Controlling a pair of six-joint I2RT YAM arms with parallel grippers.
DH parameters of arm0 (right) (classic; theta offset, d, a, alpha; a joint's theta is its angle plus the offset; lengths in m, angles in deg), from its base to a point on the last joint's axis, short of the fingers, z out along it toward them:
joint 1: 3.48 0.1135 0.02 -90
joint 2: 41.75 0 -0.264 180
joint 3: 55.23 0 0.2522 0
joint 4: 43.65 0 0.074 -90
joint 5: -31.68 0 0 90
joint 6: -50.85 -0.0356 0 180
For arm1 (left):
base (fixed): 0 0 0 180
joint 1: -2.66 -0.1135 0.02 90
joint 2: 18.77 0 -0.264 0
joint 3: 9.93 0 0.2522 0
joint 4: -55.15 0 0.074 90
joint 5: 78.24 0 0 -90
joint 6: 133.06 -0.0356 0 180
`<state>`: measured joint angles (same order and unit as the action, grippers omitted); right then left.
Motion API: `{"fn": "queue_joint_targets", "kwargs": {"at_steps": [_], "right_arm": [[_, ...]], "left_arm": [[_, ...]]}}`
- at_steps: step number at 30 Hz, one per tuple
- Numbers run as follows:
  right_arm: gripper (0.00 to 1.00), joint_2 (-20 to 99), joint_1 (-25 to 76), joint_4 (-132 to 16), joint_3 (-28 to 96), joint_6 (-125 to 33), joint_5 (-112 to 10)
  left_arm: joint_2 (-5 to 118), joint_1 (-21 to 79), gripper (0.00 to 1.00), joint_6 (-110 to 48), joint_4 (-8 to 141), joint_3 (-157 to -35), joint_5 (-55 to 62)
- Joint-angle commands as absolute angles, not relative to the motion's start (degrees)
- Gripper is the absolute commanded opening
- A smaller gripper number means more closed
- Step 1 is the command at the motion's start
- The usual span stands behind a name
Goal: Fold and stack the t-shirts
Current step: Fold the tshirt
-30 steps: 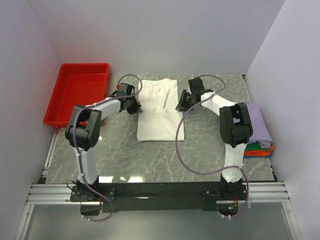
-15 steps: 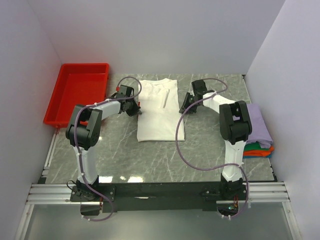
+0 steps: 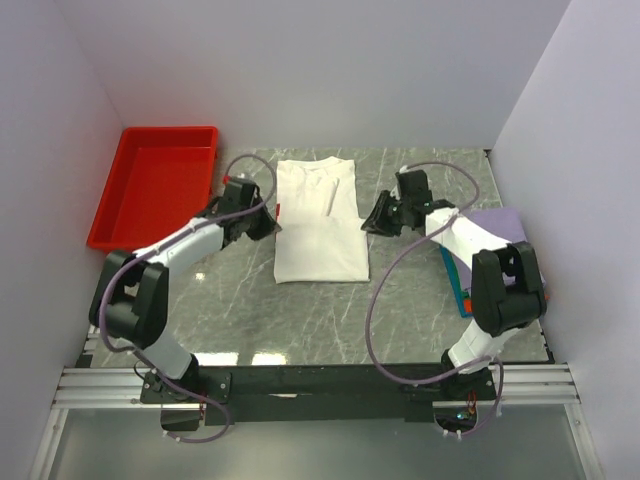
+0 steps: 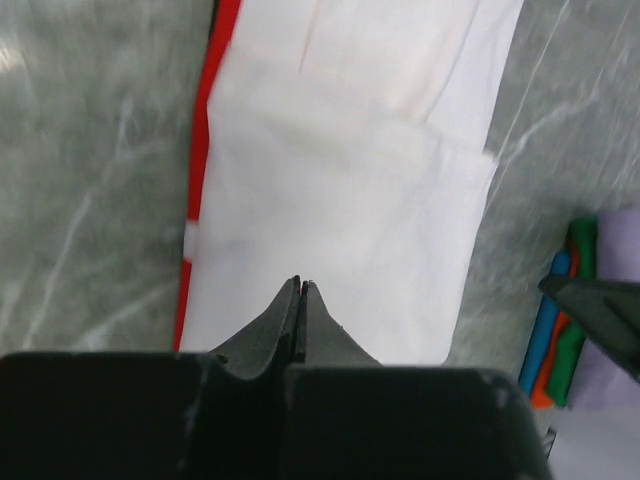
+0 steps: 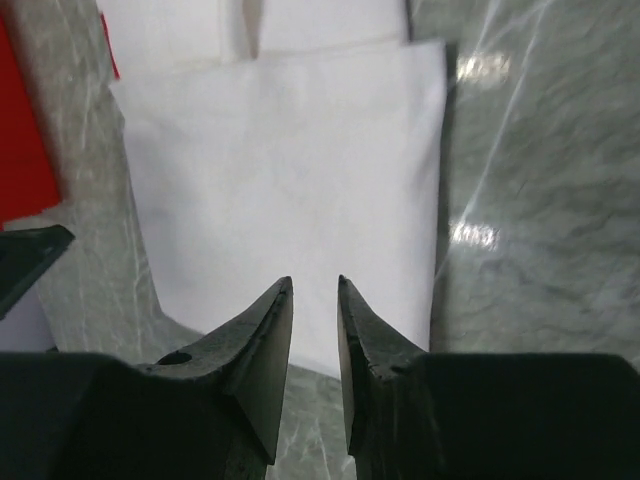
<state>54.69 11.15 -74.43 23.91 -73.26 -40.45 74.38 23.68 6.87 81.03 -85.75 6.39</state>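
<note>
A white t-shirt (image 3: 317, 220) lies folded into a long rectangle in the middle of the table, a thin red strip (image 4: 200, 180) of its print showing along its left edge. My left gripper (image 3: 264, 222) sits just off that edge, jaws shut with nothing between them (image 4: 301, 284). Just right of the shirt is my right gripper (image 3: 374, 222), open and holding nothing (image 5: 315, 284). At the right, the folded t-shirts (image 3: 497, 222), lavender on top with teal and orange edges (image 4: 556, 340), are partly hidden by the right arm.
A red plastic tray (image 3: 155, 185) stands at the back left, its corner also in the right wrist view (image 5: 25, 150). White walls close in the table at the back and both sides. Purple cables loop from both arms over the marble surface (image 3: 300, 320).
Both grippers have lifted a little at the white shirt's side edges. The arms have risen and their elbows have moved outward; the right arm now covers more of the folded stack.
</note>
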Motion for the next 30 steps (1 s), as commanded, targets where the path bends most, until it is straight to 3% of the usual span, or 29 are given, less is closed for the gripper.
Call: {"fn": "queue_joint_targets", "kwargs": {"at_steps": [1,11,25,30], "right_arm": [[0.32,50.45,15.06,-68.93,16.04,-75.27,-39.42],[0.32,47.37,17.79,-61.28,0.28,-76.59,-39.16],[0.36,39.55,15.51,-64.26,-4.12,-75.54,-42.85],[0.45,38.41,15.59,-63.74,-5.52,-75.44,-42.5]], "left_arm": [[70.36,26.65,0.01,9.67,76.75,-77.94,4.03],[69.3,30.44,0.01,13.19,67.53,-61.24,3.67],[58.49,29.91,0.01,12.31,75.85,-59.73,8.94],[57.87,29.82,0.13,12.05,76.21,-58.76,9.12]]}}
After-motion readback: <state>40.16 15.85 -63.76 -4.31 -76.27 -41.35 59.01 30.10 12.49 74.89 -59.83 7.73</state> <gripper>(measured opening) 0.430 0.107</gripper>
